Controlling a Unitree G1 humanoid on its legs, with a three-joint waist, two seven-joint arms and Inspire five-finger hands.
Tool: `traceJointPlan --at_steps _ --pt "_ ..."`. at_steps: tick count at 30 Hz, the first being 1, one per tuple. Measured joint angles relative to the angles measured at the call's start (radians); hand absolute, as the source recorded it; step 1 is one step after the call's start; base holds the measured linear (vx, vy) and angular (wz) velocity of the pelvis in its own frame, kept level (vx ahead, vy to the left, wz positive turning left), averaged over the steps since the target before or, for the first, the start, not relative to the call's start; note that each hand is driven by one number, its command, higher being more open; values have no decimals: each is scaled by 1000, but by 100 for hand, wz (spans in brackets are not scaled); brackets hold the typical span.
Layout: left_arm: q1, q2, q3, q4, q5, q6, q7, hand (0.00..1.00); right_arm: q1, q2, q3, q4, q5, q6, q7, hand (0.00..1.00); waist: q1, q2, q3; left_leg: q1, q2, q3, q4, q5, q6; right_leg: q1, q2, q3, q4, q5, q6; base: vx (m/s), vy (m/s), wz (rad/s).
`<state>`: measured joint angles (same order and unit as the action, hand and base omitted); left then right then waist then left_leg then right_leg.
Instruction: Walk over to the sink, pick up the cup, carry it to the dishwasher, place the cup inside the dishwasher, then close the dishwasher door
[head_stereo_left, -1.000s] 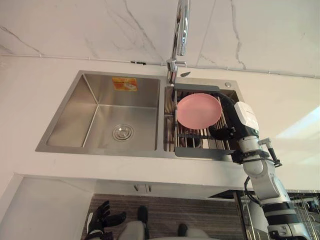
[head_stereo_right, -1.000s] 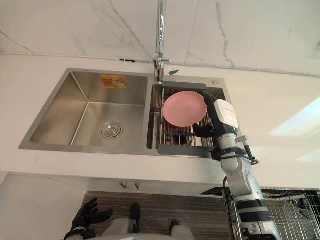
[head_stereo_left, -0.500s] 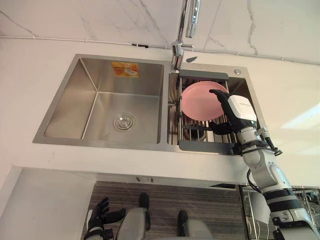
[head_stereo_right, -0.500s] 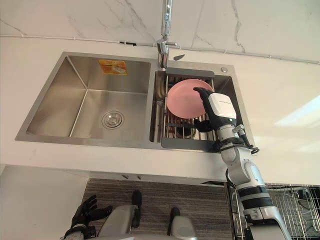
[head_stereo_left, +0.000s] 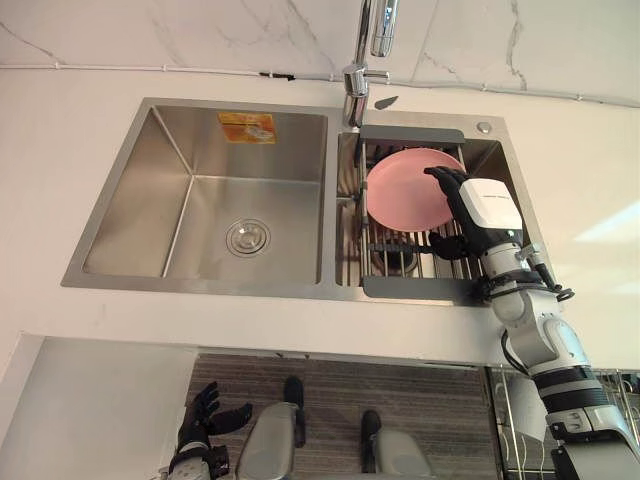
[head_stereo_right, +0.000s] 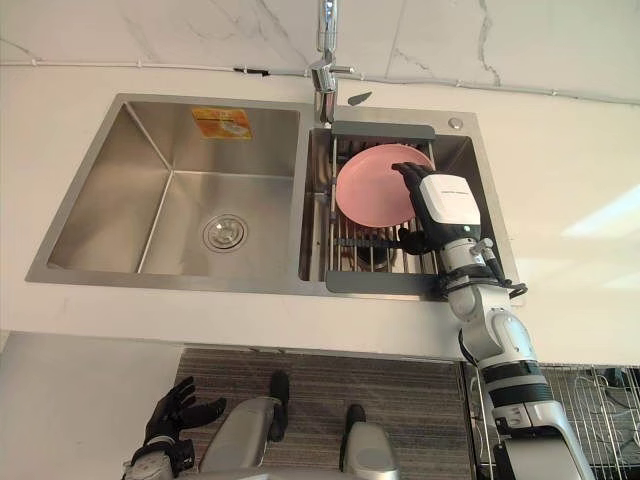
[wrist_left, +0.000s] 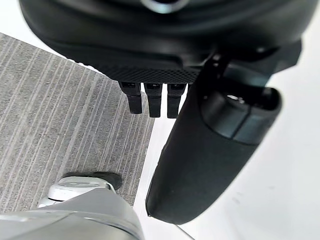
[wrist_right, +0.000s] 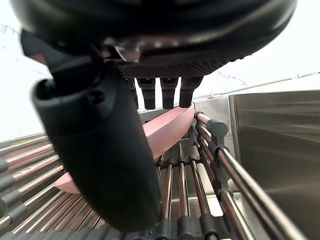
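Observation:
No cup shows; a pink plate (head_stereo_left: 402, 190) lies tilted in the dish rack (head_stereo_left: 415, 288) set over the sink's right basin. My right hand (head_stereo_left: 487, 205) is over the rack against the plate's right side, open. Its fingers (head_stereo_left: 442, 177) lie across the plate's upper right rim and the thumb reaches in below. In the right wrist view the plate's rim (wrist_right: 170, 125) runs between the straight fingers (wrist_right: 160, 94) and the thumb (wrist_right: 100, 150). A dark rounded shape (head_stereo_left: 393, 262) lies under the rack bars; I cannot tell what it is. My left hand (head_stereo_left: 200, 428) hangs open low beside me.
The steel left basin (head_stereo_left: 230, 200) has a drain and a yellow sticker. A chrome faucet (head_stereo_left: 365, 50) rises behind the divider, close over the rack. White countertop (head_stereo_left: 90, 130) surrounds the sink. A wire dishwasher rack (head_stereo_right: 590, 400) shows low on the right, above striped grey floor (head_stereo_left: 320, 400).
The camera has shifted, so the sink sits differently in view. My right hand has moved down at the plate's right side, and its fingers now lie over the plate's right rim.

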<state>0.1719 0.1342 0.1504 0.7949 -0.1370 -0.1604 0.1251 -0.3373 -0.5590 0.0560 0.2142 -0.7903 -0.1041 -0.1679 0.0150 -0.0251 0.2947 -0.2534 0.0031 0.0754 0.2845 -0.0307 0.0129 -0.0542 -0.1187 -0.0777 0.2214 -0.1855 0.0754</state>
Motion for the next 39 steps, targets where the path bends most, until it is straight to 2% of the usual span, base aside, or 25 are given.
traceJointPlan --at_steps 5,6,14,21,26,30,35,39 --pt "0 -1 -2 1 0 0 0 90 -8 0 1 6 -20 5 -29 90 -2 6 3 0 -6 -6 -7 0 0 -1 -3 0 1 0 0 0 0 0" --pt "0 -1 -4 2 0 0 0 90 -8 0 1 6 -20 6 -34 30 -2 7 4 0 -8 -9 -10 1 -2 -1 -4 0 1 0 0 0 0 0" --pt "-5 -4 -35 8 -2 0 1 90 -20 -10 28 8 -37 1 -55 30 -3 13 4 17 -12 -15 -60 35 -5 -5 -5 -4 0 1 -1 -2 -5 1" --pt "-22 -1 -52 40 -5 -2 1 90 -25 -17 46 7 -34 -38 -55 30 -2 20 3 41 -11 -33 -126 86 -9 -7 3 -15 -1 5 -10 -14 -35 7" --pt "-20 -6 -61 47 -9 -1 1 90 -29 -18 45 5 -24 -37 -55 30 -2 37 -4 43 -8 -33 -135 92 -12 -8 6 -14 -4 9 -11 0 0 0" --pt "-20 -6 -61 46 -9 -1 0 90 -20 -14 45 -9 -15 -36 -55 30 0 39 -5 56 -5 -31 -155 101 -14 0 10 -11 -17 16 -13 6 -4 -1" --pt "-18 -7 -60 40 -8 1 0 90 47 -6 20 -104 11 -33 -56 30 7 47 -10 81 -2 -25 -181 114 -5 17 14 -5 -38 32 -3 45 -20 -5" --pt "-11 -8 -51 28 -4 1 -1 90 90 17 -50 -231 55 -37 -56 30 2 57 -17 113 2 -24 -199 113 -6 42 19 1 -52 45 -4 49 -21 -3"
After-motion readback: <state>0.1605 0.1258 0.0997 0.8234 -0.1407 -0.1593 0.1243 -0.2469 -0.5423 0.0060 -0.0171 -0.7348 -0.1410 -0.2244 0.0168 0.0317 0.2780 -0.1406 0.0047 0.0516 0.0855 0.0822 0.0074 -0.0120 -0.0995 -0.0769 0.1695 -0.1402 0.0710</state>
